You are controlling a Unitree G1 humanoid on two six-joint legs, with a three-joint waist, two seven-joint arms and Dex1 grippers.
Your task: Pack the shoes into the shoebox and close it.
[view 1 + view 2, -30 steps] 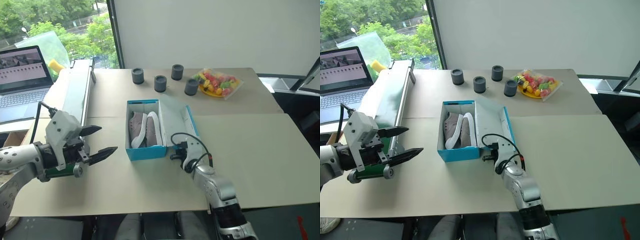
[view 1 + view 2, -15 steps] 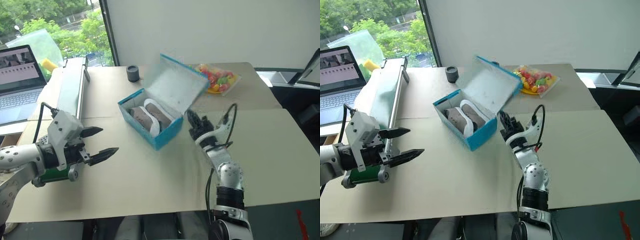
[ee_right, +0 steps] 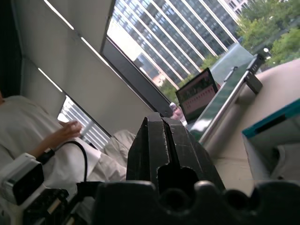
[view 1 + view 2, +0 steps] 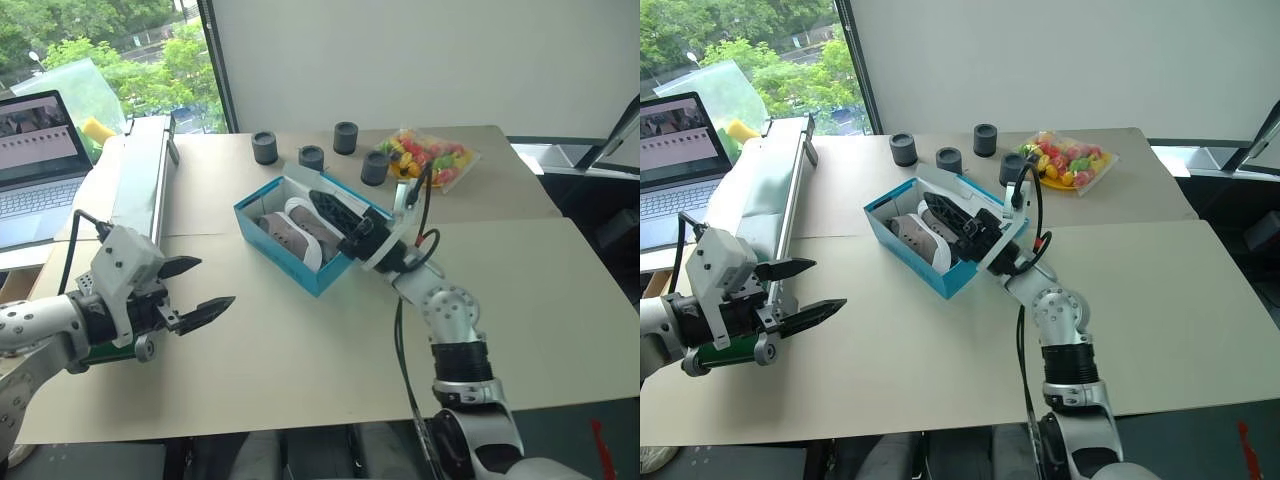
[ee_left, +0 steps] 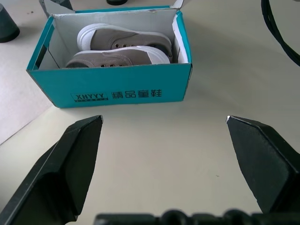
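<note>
The turquoise shoebox [image 4: 283,256] stands askew on the table with the grey shoes [image 4: 290,228] side by side inside it, white soles showing. In the left wrist view the shoebox [image 5: 112,89] faces my open left gripper [image 5: 163,118] with bare table between them, and the shoes [image 5: 122,47] lie inside. My left gripper [image 4: 213,282] hangs well to the box's left. My right gripper [image 4: 318,197] is shut on nothing and reaches up and across the box's right side, above the shoes. The white inside of the lid [image 4: 372,207] shows behind its fingers.
Several dark grey cylinders [image 4: 312,158] and a bag of colourful items [image 4: 430,160] sit at the table's far side. A long green-topped device [image 4: 140,180] and a laptop [image 4: 40,150] are on the left. A person [image 3: 28,136] sits off to that side.
My right gripper rose from the table beside the box and swung up over it. The box turned diagonal, its lid lifted and then dropped lower. The left gripper stayed put.
</note>
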